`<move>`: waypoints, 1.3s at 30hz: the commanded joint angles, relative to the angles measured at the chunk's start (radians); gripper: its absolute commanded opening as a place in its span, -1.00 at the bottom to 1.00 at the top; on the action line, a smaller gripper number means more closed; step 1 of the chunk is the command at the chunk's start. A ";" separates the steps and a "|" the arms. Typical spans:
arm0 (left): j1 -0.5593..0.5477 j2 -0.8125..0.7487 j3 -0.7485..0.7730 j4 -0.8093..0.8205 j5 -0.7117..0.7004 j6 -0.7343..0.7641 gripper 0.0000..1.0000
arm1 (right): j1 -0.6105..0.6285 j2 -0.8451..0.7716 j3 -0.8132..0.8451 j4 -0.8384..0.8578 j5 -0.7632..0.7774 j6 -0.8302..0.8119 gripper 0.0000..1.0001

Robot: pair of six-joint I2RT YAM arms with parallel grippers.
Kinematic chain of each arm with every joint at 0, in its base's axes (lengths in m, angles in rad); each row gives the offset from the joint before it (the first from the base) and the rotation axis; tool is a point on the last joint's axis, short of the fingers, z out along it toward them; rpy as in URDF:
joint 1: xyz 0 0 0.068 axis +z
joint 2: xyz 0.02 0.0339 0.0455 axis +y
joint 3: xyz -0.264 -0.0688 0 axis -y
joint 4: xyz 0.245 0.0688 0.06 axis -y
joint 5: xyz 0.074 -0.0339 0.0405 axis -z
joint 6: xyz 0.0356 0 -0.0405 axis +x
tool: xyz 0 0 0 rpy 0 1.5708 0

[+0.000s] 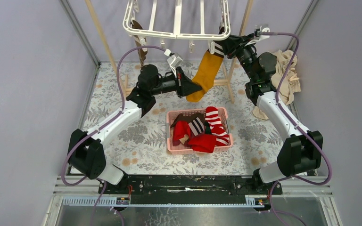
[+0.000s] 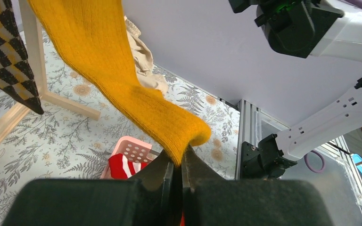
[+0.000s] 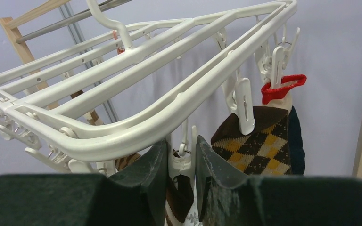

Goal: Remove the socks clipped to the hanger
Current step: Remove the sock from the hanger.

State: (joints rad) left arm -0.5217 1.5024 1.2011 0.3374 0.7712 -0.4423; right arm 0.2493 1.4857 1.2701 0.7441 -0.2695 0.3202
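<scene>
The white hanger hangs at the back, its bars filling the right wrist view. A mustard-yellow sock hangs slanted from a clip at the hanger's front right corner. My left gripper is shut on the sock's toe end, jaws pinching the fabric. My right gripper is raised to that corner, jaws pressed on both sides of a white clip. An argyle sock and a brown striped sock hang clipped nearby. A checkered sock hangs behind the yellow one.
A pink basket holding red, striped and dark socks stands on the floral table below the hanger. The wooden pole frame stands behind it. A beige cloth lies heaped at the right wall. A brown sock hangs at the hanger's left.
</scene>
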 commanded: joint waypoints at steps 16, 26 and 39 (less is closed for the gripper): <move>0.001 -0.185 -0.094 -0.124 -0.016 0.045 -0.82 | 0.004 0.005 0.014 0.082 0.011 0.080 -0.27; 0.000 -0.151 -0.084 -0.084 -0.004 0.026 -0.83 | 0.003 -0.004 0.021 0.087 0.036 0.073 -0.11; 0.000 -0.184 -0.080 -0.097 0.018 0.003 -0.83 | 0.004 0.000 0.012 0.091 0.032 0.089 -0.79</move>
State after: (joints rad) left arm -0.5217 1.3540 1.1114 0.2218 0.7609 -0.4129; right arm 0.2489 1.4921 1.2587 0.7765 -0.2474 0.4049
